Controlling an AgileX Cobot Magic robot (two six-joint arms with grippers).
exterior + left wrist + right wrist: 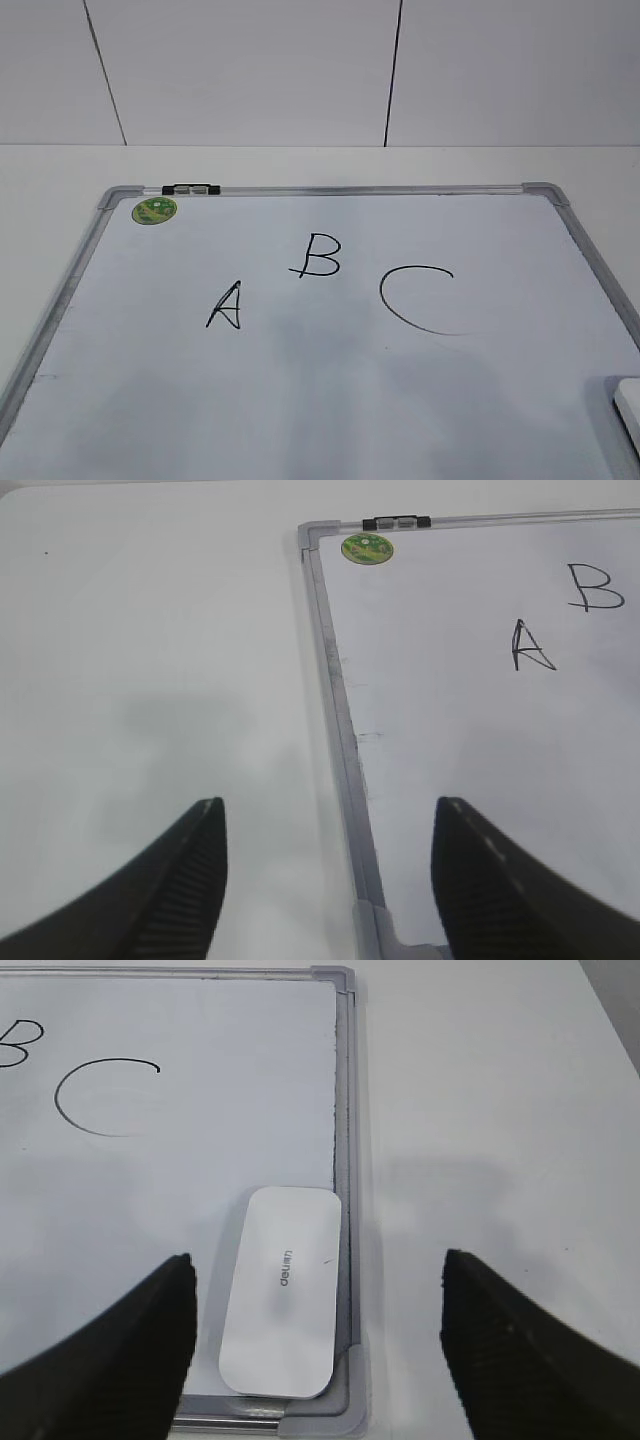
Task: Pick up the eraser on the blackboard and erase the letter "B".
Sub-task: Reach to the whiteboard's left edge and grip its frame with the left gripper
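The blackboard (330,400) is a white board in a silver-grey frame, lying flat. The letter "B" (320,256) is written in black at its upper middle, between an "A" (226,306) and a large "C" (418,298). The "B" also shows in the left wrist view (598,588) and partly in the right wrist view (20,1042). The eraser (283,1290), white with grey lettering, lies on the board's near right corner; its edge shows in the exterior view (630,408). My right gripper (315,1280) is open above it. My left gripper (328,825) is open over the board's near left frame.
A round green sticker (155,210) sits at the board's far left corner, next to a black-and-silver clip (192,189) on the top frame. The board lies on a white table (320,165) with a white panelled wall behind.
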